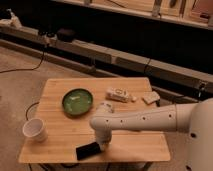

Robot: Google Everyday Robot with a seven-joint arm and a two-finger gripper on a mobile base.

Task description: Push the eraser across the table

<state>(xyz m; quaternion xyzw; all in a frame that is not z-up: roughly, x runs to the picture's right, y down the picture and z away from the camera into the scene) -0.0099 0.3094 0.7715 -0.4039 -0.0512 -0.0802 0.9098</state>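
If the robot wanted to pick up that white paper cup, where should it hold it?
Probably across the cup's side walls, coming in level from the table's near-left edge: it stands upright and alone. The tool is over by the eraser.

Green bowl (77, 101) left of centre on the wooden top, upright. White paper cup (35, 130) near the left edge, upright, well apart from the bowl. White bottle (118, 94) lying flat toward the far side, right of the bowl. Small pale block (151, 97) further right, near the far right corner. Dark cable (22, 68) trails over the floor, far left.
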